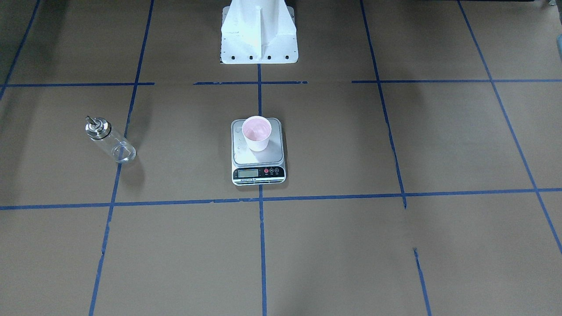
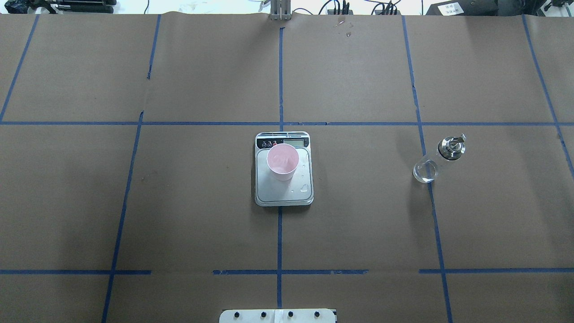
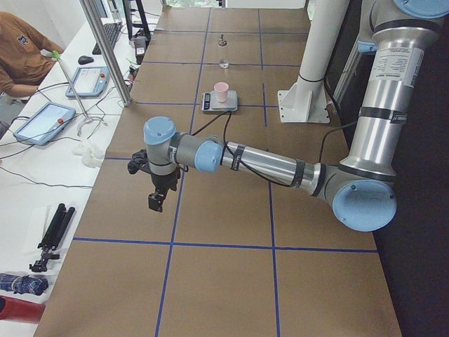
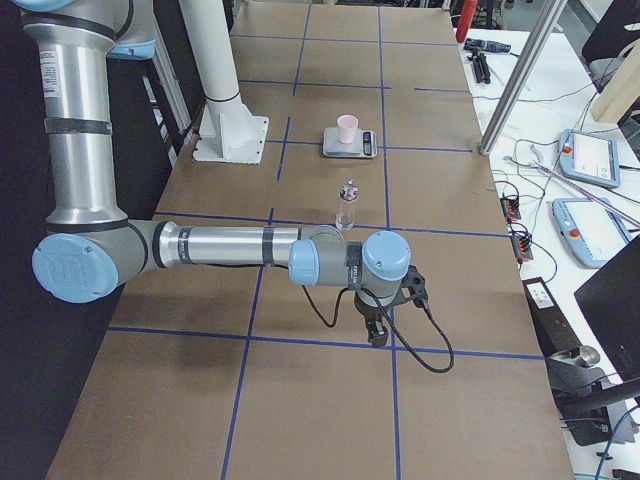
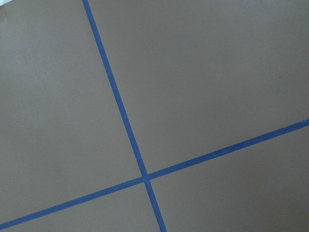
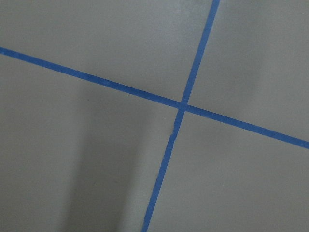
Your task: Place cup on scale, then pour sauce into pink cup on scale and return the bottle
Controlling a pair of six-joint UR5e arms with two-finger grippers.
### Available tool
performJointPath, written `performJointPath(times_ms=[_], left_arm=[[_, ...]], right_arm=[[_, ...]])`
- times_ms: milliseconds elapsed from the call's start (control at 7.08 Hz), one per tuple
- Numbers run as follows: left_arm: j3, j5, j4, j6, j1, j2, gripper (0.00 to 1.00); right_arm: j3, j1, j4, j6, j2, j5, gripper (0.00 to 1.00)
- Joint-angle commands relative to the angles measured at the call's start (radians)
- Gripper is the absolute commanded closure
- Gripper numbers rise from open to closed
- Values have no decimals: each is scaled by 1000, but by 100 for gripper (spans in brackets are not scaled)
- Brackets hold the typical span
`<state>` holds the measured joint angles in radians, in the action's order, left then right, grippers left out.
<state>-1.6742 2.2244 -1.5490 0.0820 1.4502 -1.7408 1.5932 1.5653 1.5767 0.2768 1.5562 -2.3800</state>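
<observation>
The pink cup (image 1: pixel 257 133) stands upright on the scale's (image 1: pixel 258 169) silver platform, at the table's middle; both show in the overhead view, cup (image 2: pixel 282 161) on scale (image 2: pixel 283 195). The clear glass bottle (image 1: pixel 109 140) with its metal spout stands upright on the table, apart from the scale, on the robot's right (image 2: pixel 437 160). Clear liquid shows in its base. My left gripper (image 3: pixel 156 201) shows only in the exterior left view and my right gripper (image 4: pixel 377 332) only in the exterior right view, both far from the scale over bare table. I cannot tell whether they are open or shut.
The robot's white base (image 1: pixel 258 35) stands behind the scale. Blue tape lines (image 2: pixel 280 80) grid the brown table. A few water drops lie on the scale platform (image 2: pixel 305 187). A person (image 3: pixel 21 49) sits at a side desk with tablets beyond the table's edge.
</observation>
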Motion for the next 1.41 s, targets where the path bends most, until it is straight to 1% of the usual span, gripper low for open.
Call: performJointPath(times_ms=[0,141,283,565,707,848,989,1130,1272], left_arm=[[-67,9,145,5,1,10,0],[-35,56,115,5,-1,17,0],[-19,78,112,7,1,20,0],[-10,77,107,13,1,21,0],[14,72,49,56,4,20,0],[84,64,-6,144,33,6,0],[100,46,-16,175,38,4,0],[138,17,-54,180,58,3,0],[175,20,-121,180,81,1,0]], right_arm=[[-5,-1,-27,-1,8,-14,0],[-7,-1,-27,-1,7,-13,0],[-4,-1,-29,-4,-2,-14,0],[-2,-2,-24,-4,-18,-16,0],[-2,-4,-18,-4,-21,-18,0],[-12,-14,2,-5,-48,-18,0],[-13,-28,41,-7,-65,-15,0],[-15,-45,57,-7,-68,-13,0],[-13,-48,52,-5,-67,-16,0]])
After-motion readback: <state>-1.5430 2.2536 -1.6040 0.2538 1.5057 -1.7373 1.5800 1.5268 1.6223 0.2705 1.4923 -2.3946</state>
